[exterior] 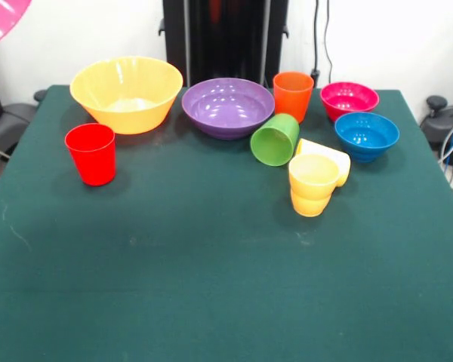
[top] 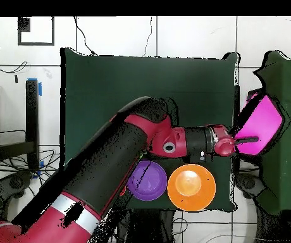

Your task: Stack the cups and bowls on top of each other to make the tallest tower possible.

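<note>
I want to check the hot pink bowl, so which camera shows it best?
The overhead view: the hot pink bowl shows tilted beyond the table's edge, at the gripper. The front view catches only a sliver of it in the top left corner.

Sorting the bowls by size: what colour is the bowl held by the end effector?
Hot pink, clearest in the overhead view.

I've got the orange bowl [exterior: 126, 93] and purple bowl [exterior: 228, 106] upright side by side at the far edge, with the crimson bowl [exterior: 349, 99] and blue bowl [exterior: 367, 135] to their right. The orange cup [exterior: 293, 96] stands between purple and crimson; the red cup [exterior: 91, 153] stands alone. The green cup [exterior: 275, 139] lies tipped on its side, near two yellow cups [exterior: 314, 181] touching. The pink bowl [top: 260, 124] hangs tilted off the table's side.
</note>
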